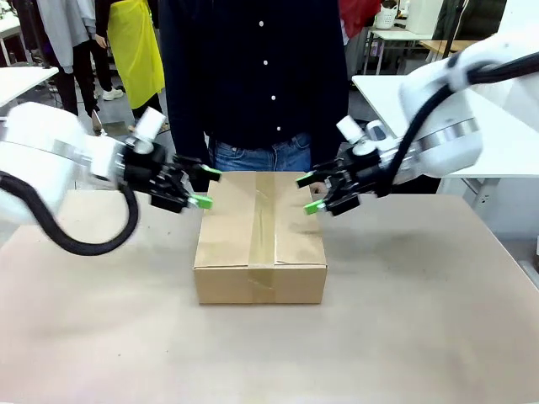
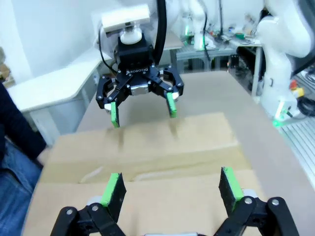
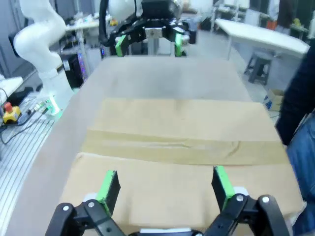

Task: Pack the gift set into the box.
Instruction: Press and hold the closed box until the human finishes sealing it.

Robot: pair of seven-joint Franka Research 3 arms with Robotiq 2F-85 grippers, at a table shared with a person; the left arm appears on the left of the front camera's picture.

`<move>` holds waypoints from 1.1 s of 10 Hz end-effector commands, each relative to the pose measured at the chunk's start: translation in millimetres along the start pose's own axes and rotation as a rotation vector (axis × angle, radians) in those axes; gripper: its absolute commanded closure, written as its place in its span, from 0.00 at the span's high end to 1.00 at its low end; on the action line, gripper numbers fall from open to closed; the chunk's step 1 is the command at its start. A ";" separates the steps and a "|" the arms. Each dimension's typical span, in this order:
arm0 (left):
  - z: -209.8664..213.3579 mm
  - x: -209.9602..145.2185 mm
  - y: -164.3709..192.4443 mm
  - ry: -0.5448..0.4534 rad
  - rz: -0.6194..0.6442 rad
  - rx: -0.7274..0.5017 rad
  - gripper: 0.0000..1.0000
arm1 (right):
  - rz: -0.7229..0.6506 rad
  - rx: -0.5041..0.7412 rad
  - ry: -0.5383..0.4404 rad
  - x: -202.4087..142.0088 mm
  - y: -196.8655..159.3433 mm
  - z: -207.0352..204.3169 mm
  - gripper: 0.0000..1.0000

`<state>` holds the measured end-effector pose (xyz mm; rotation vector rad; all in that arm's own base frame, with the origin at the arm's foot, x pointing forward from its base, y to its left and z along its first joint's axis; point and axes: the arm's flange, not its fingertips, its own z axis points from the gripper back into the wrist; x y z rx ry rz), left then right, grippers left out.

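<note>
Box (image 1: 260,238) is sitting closed near the middle of the counter (image 1: 421,337), its flaps down and a strip of tape (image 1: 263,220) running along the top seam from the near edge toward the person (image 1: 253,76) standing at the far side. We are seeing its long axis lying along that same near-to-far line, though the top looks nearly square. We are holding our left hand (image 1: 202,187) just off its far left corner and our right hand (image 1: 309,193) just off its far right corner, both released with fingers spread and gripping nothing. Neither hand is touching the cardboard. White tables are standing behind the person.
</note>
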<state>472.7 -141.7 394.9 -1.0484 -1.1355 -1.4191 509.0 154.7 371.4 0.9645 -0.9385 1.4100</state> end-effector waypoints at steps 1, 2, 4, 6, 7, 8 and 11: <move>78.7 0.5 -32.9 -0.135 -0.035 0.118 1.00 | -0.015 -0.148 -0.145 -2.3 42.7 76.6 1.00; 113.3 -11.6 -39.9 -0.210 -0.015 0.181 1.00 | -0.014 -0.262 -0.223 -13.4 59.8 112.7 1.00; 160.4 -46.2 -50.9 -0.283 0.063 0.418 1.00 | -0.051 -0.537 -0.349 -40.7 86.2 162.9 1.00; 165.6 -25.9 -55.1 -0.225 0.045 0.312 1.00 | -0.062 -0.274 -0.209 -10.6 59.0 134.1 1.00; 165.6 -25.9 -55.1 -0.225 0.045 0.312 1.00 | -0.062 -0.274 -0.209 -10.6 59.0 134.1 1.00; 165.6 -25.9 -55.1 -0.225 0.045 0.312 1.00 | -0.062 -0.274 -0.209 -10.6 59.0 134.1 1.00; 165.6 -25.9 -55.1 -0.225 0.045 0.312 1.00 | -0.062 -0.274 -0.209 -10.6 59.0 134.1 1.00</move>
